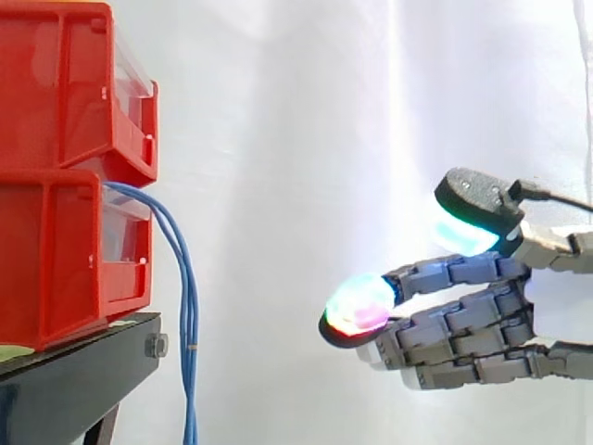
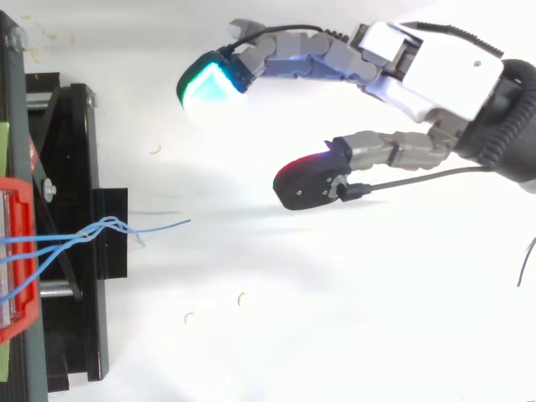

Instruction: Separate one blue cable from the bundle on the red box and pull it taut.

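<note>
Thin blue cable bundle [image 1: 188,315] hangs from lower red plastic bin [image 1: 65,260], down past black metal stand [image 1: 83,371]. Robot hand [image 1: 473,334] well apart from it, fingers [image 1: 454,272] spread wide, holding nothing.

Bundle of thin blue cables [image 1: 188,315] leaves top front of lower red plastic box [image 1: 56,250], just under upper red plastic box [image 1: 65,83] stacked on it. Cables arc outward & hang slack, approx. vertical, strands close together. From above, strands cross in a loose tangle beside box front; one free cable end [image 2: 172,224] pokes out farther.
</note>
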